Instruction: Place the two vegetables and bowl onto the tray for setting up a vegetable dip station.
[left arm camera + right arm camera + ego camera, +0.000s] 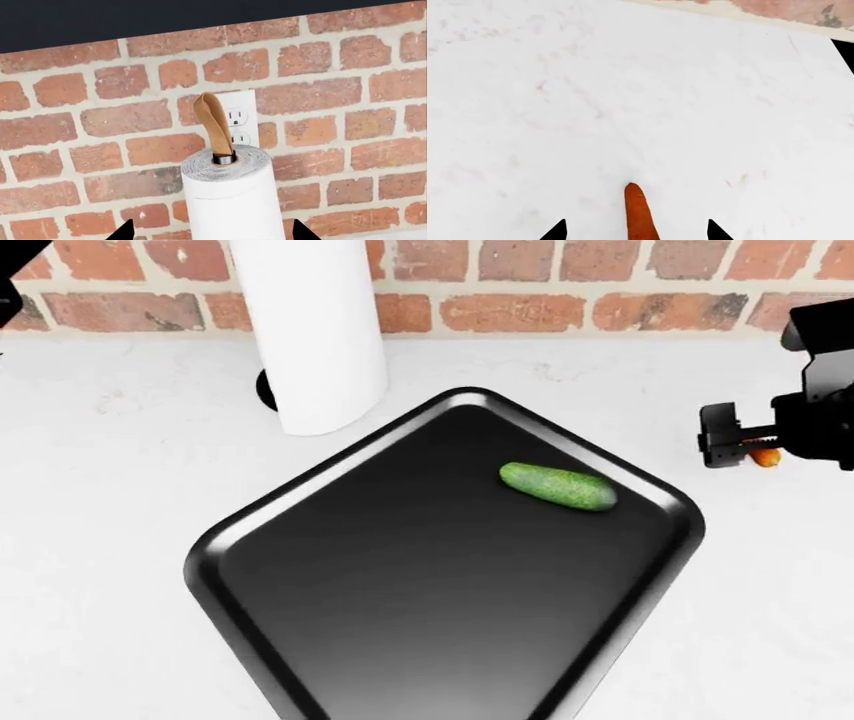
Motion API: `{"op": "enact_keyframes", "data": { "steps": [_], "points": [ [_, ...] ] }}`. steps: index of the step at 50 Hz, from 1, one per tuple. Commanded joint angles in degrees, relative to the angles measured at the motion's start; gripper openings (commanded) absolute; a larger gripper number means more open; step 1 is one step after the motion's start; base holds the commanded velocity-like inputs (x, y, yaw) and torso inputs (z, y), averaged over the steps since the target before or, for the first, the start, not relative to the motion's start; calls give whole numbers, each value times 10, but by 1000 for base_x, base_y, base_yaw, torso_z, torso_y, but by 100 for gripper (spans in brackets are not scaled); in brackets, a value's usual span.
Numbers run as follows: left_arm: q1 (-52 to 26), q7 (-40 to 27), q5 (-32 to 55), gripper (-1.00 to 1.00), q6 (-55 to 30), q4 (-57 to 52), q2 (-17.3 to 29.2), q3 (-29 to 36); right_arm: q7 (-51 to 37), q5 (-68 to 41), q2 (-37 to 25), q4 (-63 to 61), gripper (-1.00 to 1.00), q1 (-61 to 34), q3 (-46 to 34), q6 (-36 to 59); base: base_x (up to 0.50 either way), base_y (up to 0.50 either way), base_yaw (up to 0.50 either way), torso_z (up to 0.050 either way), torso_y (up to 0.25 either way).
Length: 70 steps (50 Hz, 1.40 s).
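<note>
The black tray (334, 570) lies on the white counter, turned at an angle. The green cucumber (558, 486) rests on it near its right corner. To the right of the tray, the orange carrot (639, 212) lies on the counter, its tapered tip pointing away from the wrist camera. My right gripper (635, 232) is open astride it, with clear gaps between the carrot and both fingertips (555, 231). In the head view only a bit of the carrot (765, 457) shows beside the right gripper (745, 443). My left gripper (212, 234) is open and held up, facing the wall. The bowl is out of view.
A tall white paper-towel roll (314, 330) on a holder with a tan loop (213, 122) stands just behind the tray's far-left edge. A brick wall (534, 300) with an outlet (239, 120) runs along the back of the counter.
</note>
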<state>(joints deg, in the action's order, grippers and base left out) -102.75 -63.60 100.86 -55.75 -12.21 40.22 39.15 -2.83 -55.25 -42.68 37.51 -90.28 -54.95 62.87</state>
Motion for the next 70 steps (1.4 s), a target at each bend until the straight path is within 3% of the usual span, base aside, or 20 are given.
{"op": "enact_keyframes", "data": {
  "steps": [1,31,32,52,70],
  "points": [
    [0,2,-2,100,0,-1,0,2,-14,-6,-15,-4,100,16,6,2,0,0,0,0,0],
    [-2,4,-3,100,0,-3,-2,6,-31,-30,-29,-26,100,61,19,3,0,0,0,0,0],
    [-2,3,-1,100,0,-3,-2,6,-32,-31,-31,-28,-100,63,19,5,0,0,0,0,0],
    [-3,1,1,100,2,-4,0,6,-54,-45,-47,-59,-100,50,28,33,0,0,0,0,-1],
    [-5,2,0,100,2,-4,1,8,-45,-49,-50,-172,-100,-55,10,113,0,0,0,0,0]
  ]
}}
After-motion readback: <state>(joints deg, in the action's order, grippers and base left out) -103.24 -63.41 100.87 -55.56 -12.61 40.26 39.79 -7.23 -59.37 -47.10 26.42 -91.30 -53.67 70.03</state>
